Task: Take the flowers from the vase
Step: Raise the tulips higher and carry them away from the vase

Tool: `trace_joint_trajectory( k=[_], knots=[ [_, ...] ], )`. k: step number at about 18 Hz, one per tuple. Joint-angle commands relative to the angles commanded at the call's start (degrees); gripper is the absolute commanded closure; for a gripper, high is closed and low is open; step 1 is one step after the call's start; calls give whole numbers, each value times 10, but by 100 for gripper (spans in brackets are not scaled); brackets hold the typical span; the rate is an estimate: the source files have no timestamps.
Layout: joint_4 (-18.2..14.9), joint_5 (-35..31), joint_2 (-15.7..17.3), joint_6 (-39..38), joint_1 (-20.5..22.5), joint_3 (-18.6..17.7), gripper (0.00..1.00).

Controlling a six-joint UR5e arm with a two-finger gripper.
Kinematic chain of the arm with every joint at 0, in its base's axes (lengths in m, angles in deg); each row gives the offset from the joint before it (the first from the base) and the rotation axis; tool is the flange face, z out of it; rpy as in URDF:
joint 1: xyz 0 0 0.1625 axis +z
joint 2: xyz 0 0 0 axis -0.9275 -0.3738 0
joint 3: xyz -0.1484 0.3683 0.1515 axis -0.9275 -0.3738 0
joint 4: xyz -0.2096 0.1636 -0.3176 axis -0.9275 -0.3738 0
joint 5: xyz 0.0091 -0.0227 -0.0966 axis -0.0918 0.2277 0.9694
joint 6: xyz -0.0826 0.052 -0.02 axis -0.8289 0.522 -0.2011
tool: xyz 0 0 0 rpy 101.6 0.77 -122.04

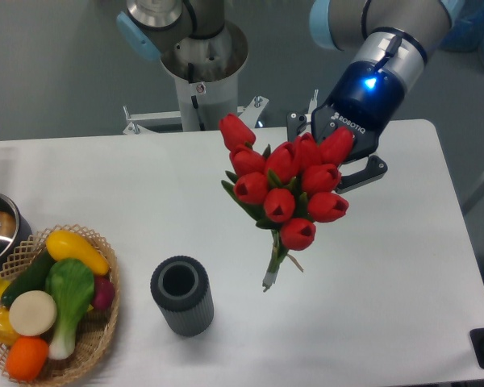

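Red tulip buds cluster in front of the gripper (339, 165), which holds the flowers (288, 187) from behind, its fingers mostly hidden by the blooms. The bunch hangs tilted in the air, stems pointing down and left, their tips clear of the table (371, 266) and well right of the vase (181, 296). The vase stands empty and upright, so the lift looks done. Gripping high near the heads probably lets the stems slide out of the narrow mouth. A basket (105, 330) of toy vegetables sits at the far left.
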Motion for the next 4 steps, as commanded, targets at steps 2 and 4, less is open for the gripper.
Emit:
trace_joint_trajectory(
  k=[2, 4],
  knots=[
    [0, -4, -1, 0, 0, 0, 81],
    [0, -10, 0, 0, 0, -1, 81]
  ],
)
